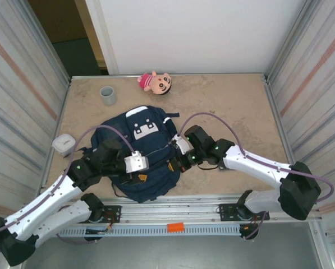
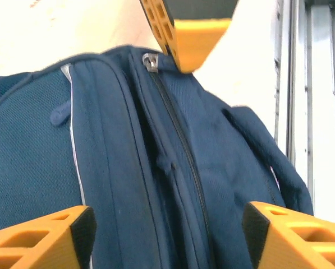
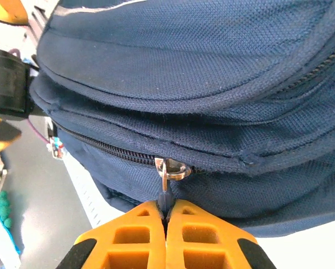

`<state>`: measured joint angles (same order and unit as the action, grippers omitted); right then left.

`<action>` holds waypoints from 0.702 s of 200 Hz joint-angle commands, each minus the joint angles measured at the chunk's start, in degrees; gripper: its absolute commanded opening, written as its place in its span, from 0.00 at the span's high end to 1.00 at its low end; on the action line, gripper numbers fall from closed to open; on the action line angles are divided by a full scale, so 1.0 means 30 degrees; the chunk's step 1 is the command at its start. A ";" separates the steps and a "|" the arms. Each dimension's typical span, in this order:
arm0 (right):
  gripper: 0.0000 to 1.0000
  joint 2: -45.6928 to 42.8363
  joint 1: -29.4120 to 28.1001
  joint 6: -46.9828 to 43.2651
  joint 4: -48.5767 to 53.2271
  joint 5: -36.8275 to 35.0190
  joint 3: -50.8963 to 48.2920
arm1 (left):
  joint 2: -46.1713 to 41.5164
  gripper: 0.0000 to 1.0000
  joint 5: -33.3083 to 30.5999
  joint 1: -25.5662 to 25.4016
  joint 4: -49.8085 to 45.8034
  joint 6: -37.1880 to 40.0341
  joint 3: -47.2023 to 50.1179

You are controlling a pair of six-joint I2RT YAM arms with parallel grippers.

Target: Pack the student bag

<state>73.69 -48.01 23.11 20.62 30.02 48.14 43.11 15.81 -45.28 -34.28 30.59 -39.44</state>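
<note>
Across a mottled beige tabletop (image 1: 234,106) with a faint stone pattern, the student bag (image 1: 122,124) lay flat toward the near edge, between the two arms. Its white buckle patch (image 1: 144,129) faced up, and its lower end was close to the metal rail (image 1: 212,197) that ran along the front of the table. Corrugated metal panels (image 1: 21,84) walled the left and right sides. A plain white wall (image 1: 195,33) closed the back, and a dark opening (image 1: 72,33) showed beyond the far left corner. A grey cup (image 1: 108,95) stood upright on the far left part of the surface. A pink doll (image 1: 155,82) lay at the back edge, apart from the bag, and a small white box (image 1: 63,144) sat at the left edge, near the bag's side. Below the rail, a small orange piece (image 1: 175,227) rested on a slotted strip (image 1: 133,231). The left gripper (image 2: 167,224) was over the bag's navy fabric with its orange fingers (image 2: 44,235) spread wide and holding nothing, a closed zipper line running between them. The right gripper (image 3: 166,216) showed jaws pressed together, pinching the zipper pull (image 3: 166,182) that hung from the slider on the bag's seam. Whether the left fingers touched the fabric could not be told.
</note>
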 commanded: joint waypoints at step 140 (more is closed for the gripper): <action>1.00 0.0212 0.0884 -0.0527 -0.0197 0.0859 0.0838 | 0.4528 0.91 -0.1493 -0.2047 0.3385 0.0564 0.0105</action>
<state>74.61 -46.63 22.87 21.47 31.57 48.99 59.64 2.98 -53.82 -21.93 26.37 -40.56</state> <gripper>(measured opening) 0.037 0.115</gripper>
